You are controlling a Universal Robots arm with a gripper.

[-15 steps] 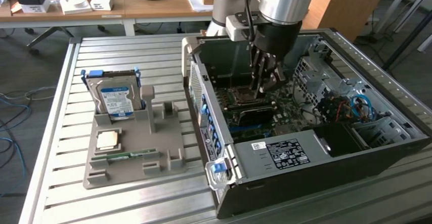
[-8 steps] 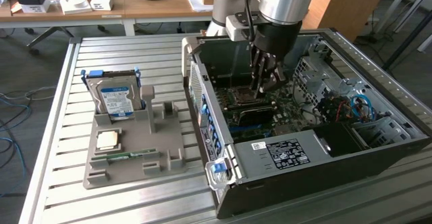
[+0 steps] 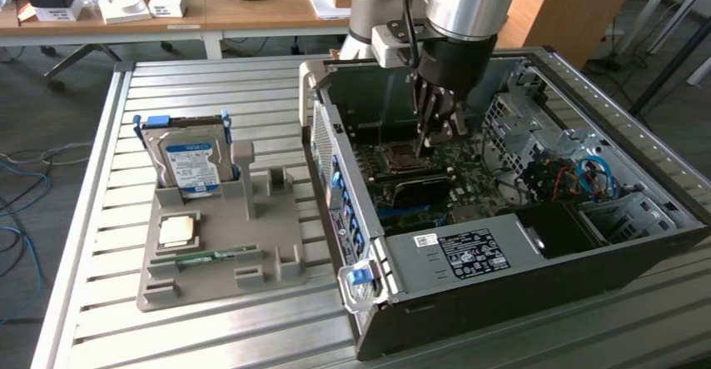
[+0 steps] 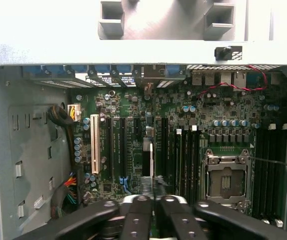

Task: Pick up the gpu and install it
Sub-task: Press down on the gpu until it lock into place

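- The case [image 3: 534, 244] lies open on the surface [image 3: 100, 219], at the exterior view's right.
- The holder [image 3: 222, 244] stands just beside the case, at the exterior view's left.
- The hard drive [image 3: 191, 165] stands upright in the holder's far end.
- The gripper [image 3: 435, 136] hangs inside the case, over the motherboard [image 4: 183, 130].
- The gpu [image 4: 151, 160] stands edge-on in the board's slot area, under the gripper.

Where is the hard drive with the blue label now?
In the exterior view, the hard drive stands upright at the far end of the grey holder on the table, to the exterior view's left of the open computer case.
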